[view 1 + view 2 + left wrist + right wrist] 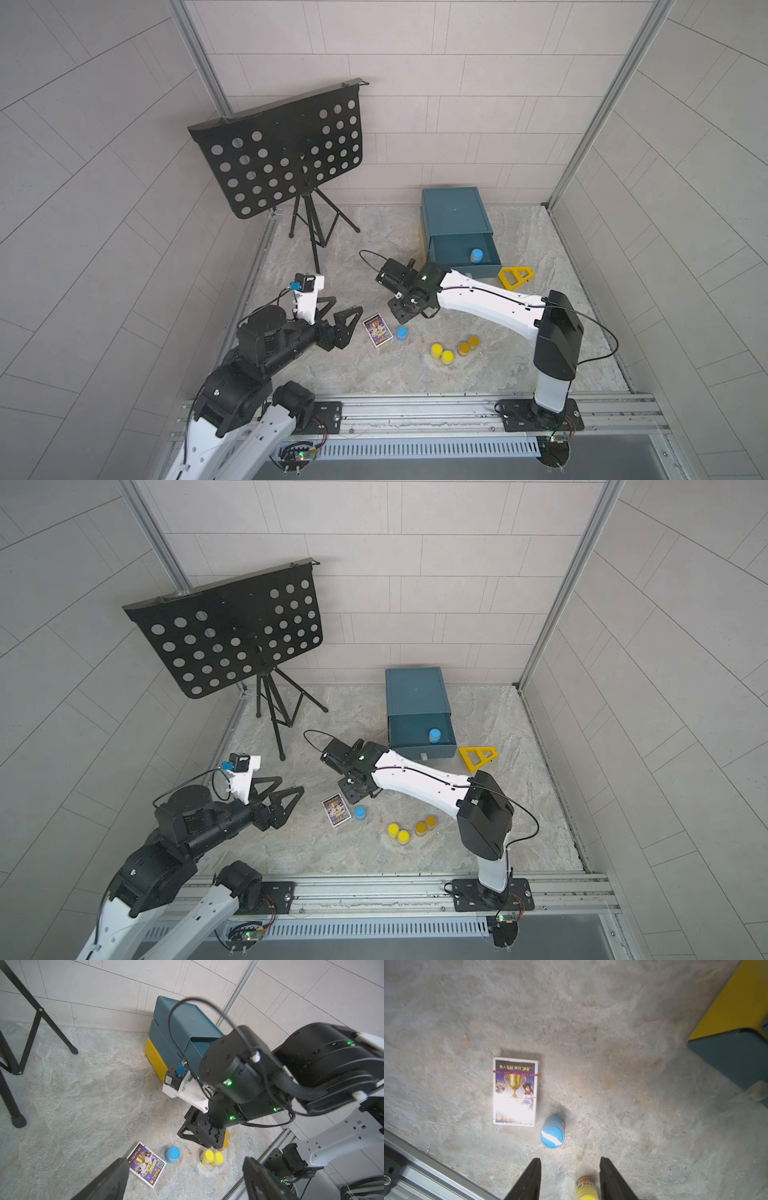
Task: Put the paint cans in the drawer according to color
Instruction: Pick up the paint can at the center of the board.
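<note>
five jars are out on the worktop (332, 374) right now: a blue jar (401, 333) just beside the card (377, 330), two yellow jars (441, 353) touching each other, and two amber jars (468, 345) next to them. the other blue one (476, 254) is standing in the open top drawer (467, 271) of the cabinet (455, 212).

the right gripper (570, 1160) hangs over the worktop near the loose blue jar with its jaws spread and nothing in them. the left gripper (347, 304) is off to the side, jaws spread too, empty.

stuff i'd worry about:
- the blue jar sits so close to the card that a jaw could land on the card or drag it along.
- in the right wrist view a yellow jar shows in the gap between the jaws, so going straight down might grab the wrong colour.
- the jars are small and upright, so an off-centre pinch probably tips one and it rolls.
- the yellows touch, so taking one likely knocks its twin.

hard to see:
- both top views hide the right jaw tips under the wrist.
- the left wrist view mostly blocks the ambers behind the right arm.
- glare washes out half the card and streaks the blue lid in the right wrist view, and the yellow jar is cut off at the edge there.
- the lower drawers look shut, one teal and one yellow, and i can't tell where amber is meant to go.
</note>
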Robot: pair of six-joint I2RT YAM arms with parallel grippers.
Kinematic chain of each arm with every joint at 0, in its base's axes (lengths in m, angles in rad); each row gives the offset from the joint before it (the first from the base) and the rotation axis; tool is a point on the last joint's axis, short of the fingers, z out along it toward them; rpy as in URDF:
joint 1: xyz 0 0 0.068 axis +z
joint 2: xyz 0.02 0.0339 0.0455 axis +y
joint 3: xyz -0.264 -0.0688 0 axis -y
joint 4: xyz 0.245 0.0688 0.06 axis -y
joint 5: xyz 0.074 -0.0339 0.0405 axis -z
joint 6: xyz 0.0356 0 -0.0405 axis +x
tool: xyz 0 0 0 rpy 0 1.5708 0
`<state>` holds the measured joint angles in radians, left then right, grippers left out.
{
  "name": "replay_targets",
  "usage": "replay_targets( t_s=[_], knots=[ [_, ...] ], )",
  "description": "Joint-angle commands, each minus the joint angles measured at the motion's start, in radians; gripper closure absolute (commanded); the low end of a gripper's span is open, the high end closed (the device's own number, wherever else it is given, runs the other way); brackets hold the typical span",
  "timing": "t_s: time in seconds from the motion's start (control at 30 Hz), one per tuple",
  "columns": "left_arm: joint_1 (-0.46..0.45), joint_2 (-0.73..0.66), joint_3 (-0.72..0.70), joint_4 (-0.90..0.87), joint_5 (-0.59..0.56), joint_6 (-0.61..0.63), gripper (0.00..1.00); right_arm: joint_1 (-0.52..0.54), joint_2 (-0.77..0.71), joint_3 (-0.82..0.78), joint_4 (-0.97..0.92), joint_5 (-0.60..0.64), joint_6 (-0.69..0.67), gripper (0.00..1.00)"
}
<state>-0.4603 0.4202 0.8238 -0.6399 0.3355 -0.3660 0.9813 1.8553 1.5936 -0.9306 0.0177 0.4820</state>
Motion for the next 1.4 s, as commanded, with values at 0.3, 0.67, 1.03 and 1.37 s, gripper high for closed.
replay_targets(
  t_s=[0.3, 0.67, 1.03, 1.37],
  knots=[
    [0.012, -0.008, -0.012, 0.026, -0.001, -0.002, 0.07, 0.043, 0.112, -0.072, 0.062, -0.033, 0.03, 0.49],
    [0.013, -0.008, -0.012, 0.025, -0.004, -0.002, 0.07, 0.039, 0.177, -0.081, 0.111, -0.033, 0.038, 0.51],
    [0.013, -0.009, -0.012, 0.025, -0.004, -0.002, 0.07, 0.034, 0.191, -0.095, 0.118, -0.023, 0.047, 0.61],
    [0.015, -0.01, -0.012, 0.025, -0.004, -0.004, 0.07, 0.032, 0.025, -0.036, 0.011, 0.077, 0.026, 0.78]
  ],
)
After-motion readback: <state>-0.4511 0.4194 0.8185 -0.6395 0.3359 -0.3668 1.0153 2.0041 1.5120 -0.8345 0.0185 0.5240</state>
